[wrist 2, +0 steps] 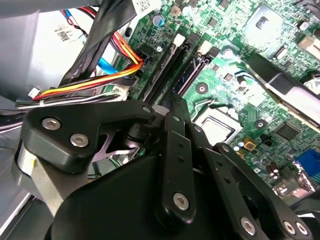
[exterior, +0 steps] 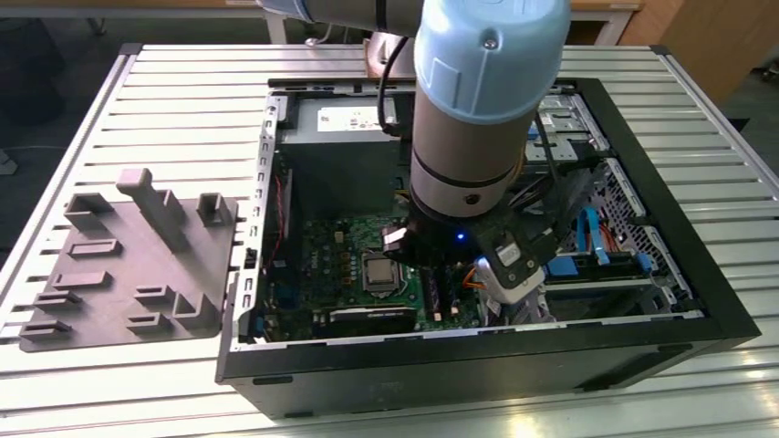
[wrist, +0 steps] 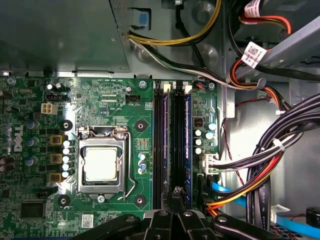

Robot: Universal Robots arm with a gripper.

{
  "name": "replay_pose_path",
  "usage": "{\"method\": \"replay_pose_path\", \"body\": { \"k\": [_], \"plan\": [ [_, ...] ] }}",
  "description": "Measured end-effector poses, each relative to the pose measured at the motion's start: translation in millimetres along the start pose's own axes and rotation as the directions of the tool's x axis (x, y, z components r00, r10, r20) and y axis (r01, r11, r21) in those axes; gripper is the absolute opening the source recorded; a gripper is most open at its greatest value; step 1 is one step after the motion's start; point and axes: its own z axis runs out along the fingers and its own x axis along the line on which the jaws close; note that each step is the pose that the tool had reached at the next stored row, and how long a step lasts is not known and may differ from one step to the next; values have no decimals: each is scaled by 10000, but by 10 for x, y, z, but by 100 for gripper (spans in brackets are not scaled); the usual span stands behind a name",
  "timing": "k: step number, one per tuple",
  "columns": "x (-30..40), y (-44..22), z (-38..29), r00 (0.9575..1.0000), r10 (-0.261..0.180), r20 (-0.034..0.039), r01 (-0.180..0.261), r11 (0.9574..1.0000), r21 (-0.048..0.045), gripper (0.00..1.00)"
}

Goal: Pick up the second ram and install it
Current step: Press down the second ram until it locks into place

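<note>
Exterior view first: the arm's thick grey and pale-blue wrist reaches down into the open computer case (exterior: 681, 301) and blocks much of the motherboard (exterior: 328, 265), so the gripper (exterior: 429, 274) itself is almost wholly hidden behind the wrist and a black and white camera mount. To the exterior view's left, the grey moulded tray (exterior: 128, 265) lies on the slatted table (exterior: 73, 119), close beside the case. In both wrist views the black linkage of the gripper (wrist 2: 176, 112) (wrist: 176, 192) crowds the foreground and partly covers its own fingertips; the jaws are shut, but I cannot tell whether they are closed on anything. The second ram (wrist: 176, 145) appears as a dark strip lying along the memory slots (wrist: 161, 145) beside the processor socket (wrist: 101, 165) — edge-on, and hard to separate from the slots' black plastic; whether it is fully seated cannot be made out. Its near end runs straight under the tip of the gripper, which sits directly over it, though contact is hidden. In the second wrist view the same slots (wrist 2: 172, 67) run away from the gripper tip — the stick there is not clearly distinguishable. A bundle of coloured cables (wrist: 260, 170) lies just beside the slots.
</note>
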Motion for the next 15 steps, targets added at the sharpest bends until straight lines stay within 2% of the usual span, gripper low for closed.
{"method": "replay_pose_path", "body": {
  "k": [9, 15],
  "plan": [
    [5, -7, 82, 10000, 0, -3, 0, 10000, 12, 11],
    [6, -7, 95, 10000, 0, 0, 0, 10000, 4, 11]
  ]
}}
